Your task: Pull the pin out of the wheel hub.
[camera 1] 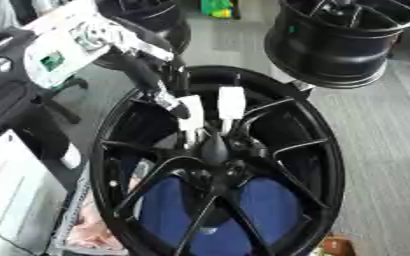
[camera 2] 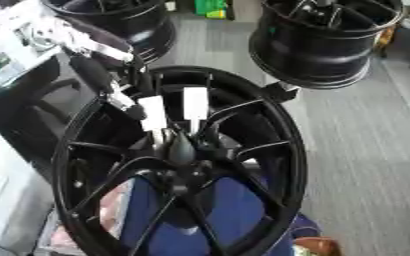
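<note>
Robot hand pinching pin

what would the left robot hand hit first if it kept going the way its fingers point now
Probably the left white-tagged pin at the wheel hub: the left robot hand points down at it, black fingertips right at its tag. Depth is unclear, so contact may already exist.

This looks like a workshop or a garage for car parts. A big black wheel fills the view, and two more black wheels show behind it, over a grey floor. Green boxes sit at the far edge.
</note>
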Action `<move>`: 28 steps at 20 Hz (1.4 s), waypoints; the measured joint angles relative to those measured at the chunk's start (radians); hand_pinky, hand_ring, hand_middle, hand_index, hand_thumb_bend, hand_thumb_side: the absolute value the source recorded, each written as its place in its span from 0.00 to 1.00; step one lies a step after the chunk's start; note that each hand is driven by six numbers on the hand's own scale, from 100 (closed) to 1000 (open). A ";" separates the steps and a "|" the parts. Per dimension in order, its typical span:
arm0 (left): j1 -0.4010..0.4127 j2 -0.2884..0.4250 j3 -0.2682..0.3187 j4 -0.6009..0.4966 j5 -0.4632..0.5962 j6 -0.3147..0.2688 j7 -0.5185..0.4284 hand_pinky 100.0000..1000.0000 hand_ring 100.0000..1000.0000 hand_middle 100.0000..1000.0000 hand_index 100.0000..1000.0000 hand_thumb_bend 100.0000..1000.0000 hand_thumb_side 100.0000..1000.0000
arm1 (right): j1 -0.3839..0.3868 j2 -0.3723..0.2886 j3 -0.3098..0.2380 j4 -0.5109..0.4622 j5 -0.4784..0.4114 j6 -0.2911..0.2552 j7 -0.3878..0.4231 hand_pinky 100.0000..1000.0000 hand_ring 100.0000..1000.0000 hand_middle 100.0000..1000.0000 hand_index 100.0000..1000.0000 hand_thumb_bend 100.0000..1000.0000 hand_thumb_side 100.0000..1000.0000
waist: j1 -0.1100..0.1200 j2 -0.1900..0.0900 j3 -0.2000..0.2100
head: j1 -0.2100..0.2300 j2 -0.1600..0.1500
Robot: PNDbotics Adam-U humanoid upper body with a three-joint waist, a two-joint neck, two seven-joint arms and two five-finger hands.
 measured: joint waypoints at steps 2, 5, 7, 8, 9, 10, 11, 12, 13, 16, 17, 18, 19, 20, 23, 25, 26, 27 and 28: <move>0.003 -0.001 -0.003 0.000 0.000 0.008 0.000 0.76 0.75 0.68 0.81 0.59 0.76 | 0.000 0.002 0.000 0.000 0.000 0.000 0.000 0.84 0.66 0.54 0.70 0.00 0.17 | 0.000 0.000 0.000 | 0.001 0.000; 0.006 -0.009 -0.007 0.000 -0.005 0.019 0.000 0.75 0.74 0.67 0.81 0.58 0.75 | -0.001 0.005 0.000 0.000 0.000 0.000 0.000 0.84 0.66 0.54 0.70 0.00 0.18 | 0.000 0.000 -0.002 | 0.002 0.000; 0.008 -0.010 -0.009 0.000 -0.012 0.025 0.000 0.75 0.74 0.67 0.80 0.57 0.75 | -0.002 0.006 0.000 0.000 0.000 -0.001 -0.001 0.84 0.66 0.54 0.70 0.00 0.18 | 0.000 0.000 -0.004 | 0.003 0.000; 0.010 -0.012 -0.010 0.000 -0.016 0.027 0.000 0.74 0.74 0.67 0.80 0.57 0.75 | -0.002 0.006 0.000 0.000 0.000 -0.001 -0.001 0.84 0.66 0.54 0.70 0.00 0.18 | 0.000 0.000 -0.005 | 0.003 0.000; 0.014 -0.015 -0.010 0.000 -0.021 0.028 -0.001 0.74 0.74 0.67 0.80 0.57 0.76 | -0.002 0.006 0.000 0.000 0.000 -0.001 -0.001 0.84 0.66 0.54 0.70 0.00 0.18 | 0.000 0.000 -0.005 | 0.003 0.000; 0.016 -0.018 -0.010 0.000 -0.026 0.028 -0.001 0.74 0.74 0.66 0.80 0.57 0.75 | -0.003 0.006 0.000 0.000 0.000 -0.001 -0.001 0.84 0.66 0.54 0.70 0.00 0.18 | 0.000 0.000 -0.005 | 0.003 0.000; 0.018 -0.018 -0.010 0.000 -0.032 0.028 -0.001 0.74 0.73 0.66 0.80 0.56 0.76 | -0.003 0.006 0.000 0.000 0.000 -0.001 -0.001 0.84 0.66 0.54 0.70 0.00 0.19 | -0.001 0.001 -0.006 | 0.003 0.000; 0.020 -0.019 -0.010 0.000 -0.036 0.028 -0.001 0.74 0.73 0.66 0.80 0.56 0.76 | -0.003 0.006 0.000 0.000 0.000 -0.002 -0.002 0.84 0.66 0.54 0.70 0.00 0.19 | -0.001 0.001 -0.006 | 0.003 0.000; 0.023 -0.020 -0.010 0.000 -0.041 0.028 -0.001 0.74 0.73 0.66 0.80 0.56 0.77 | -0.003 0.006 -0.001 0.000 0.000 -0.002 -0.002 0.84 0.66 0.54 0.70 0.00 0.19 | -0.001 0.001 -0.006 | 0.004 0.000; 0.025 -0.031 -0.010 0.000 -0.052 0.029 -0.001 0.73 0.73 0.65 0.79 0.53 0.78 | -0.003 0.007 -0.001 0.000 -0.001 -0.003 -0.003 0.84 0.66 0.54 0.70 0.00 0.19 | -0.001 0.002 -0.008 | 0.005 0.000; 0.025 -0.036 -0.010 0.000 -0.054 0.030 0.000 0.73 0.72 0.65 0.79 0.52 0.77 | -0.003 0.008 -0.002 0.000 -0.001 -0.003 -0.003 0.84 0.66 0.54 0.70 0.00 0.20 | -0.001 0.003 -0.009 | 0.006 0.000; 0.026 -0.038 -0.010 0.000 -0.055 0.033 0.000 0.72 0.72 0.64 0.79 0.50 0.77 | -0.003 0.009 -0.002 0.000 -0.002 -0.004 -0.004 0.84 0.66 0.54 0.70 0.00 0.20 | -0.001 0.003 -0.010 | 0.006 0.000; 0.026 -0.040 -0.009 0.000 -0.057 0.036 0.000 0.72 0.71 0.63 0.79 0.49 0.77 | -0.003 0.011 -0.002 0.000 -0.003 -0.004 -0.004 0.84 0.66 0.54 0.70 0.00 0.20 | -0.001 0.003 -0.010 | 0.007 0.000; 0.026 -0.043 -0.008 0.000 -0.058 0.039 0.000 0.71 0.71 0.62 0.78 0.48 0.77 | -0.003 0.014 -0.003 0.000 -0.004 -0.004 -0.004 0.84 0.66 0.54 0.70 0.00 0.20 | -0.001 0.003 -0.011 | 0.008 0.000; 0.028 -0.044 -0.003 -0.005 -0.059 0.052 0.000 0.67 0.64 0.54 0.73 0.34 0.65 | -0.003 0.016 -0.006 0.000 -0.008 -0.004 -0.004 0.84 0.66 0.54 0.70 0.00 0.21 | -0.001 0.004 -0.011 | 0.010 0.000; 0.028 -0.044 0.003 -0.010 -0.057 0.066 0.000 0.65 0.62 0.51 0.70 0.25 0.53 | -0.003 0.018 -0.006 0.000 -0.009 -0.005 -0.005 0.84 0.66 0.54 0.70 0.00 0.22 | -0.002 0.004 -0.011 | 0.010 0.000; 0.029 -0.045 0.008 -0.014 -0.055 0.075 0.000 0.65 0.60 0.50 0.68 0.21 0.48 | -0.002 0.020 -0.006 0.000 -0.010 -0.005 -0.005 0.84 0.66 0.54 0.70 0.00 0.22 | -0.003 0.004 -0.011 | 0.010 0.000; 0.029 -0.047 0.012 -0.019 -0.053 0.083 0.000 0.64 0.58 0.48 0.67 0.18 0.40 | -0.002 0.023 -0.007 0.000 -0.011 -0.005 -0.005 0.84 0.66 0.54 0.70 0.00 0.22 | -0.003 0.004 -0.011 | 0.010 0.000; 0.030 -0.049 0.016 -0.020 -0.051 0.092 0.000 0.63 0.57 0.47 0.66 0.16 0.32 | -0.002 0.024 -0.007 0.000 -0.013 -0.006 -0.006 0.84 0.66 0.54 0.70 0.00 0.23 | -0.004 0.004 -0.011 | 0.010 0.000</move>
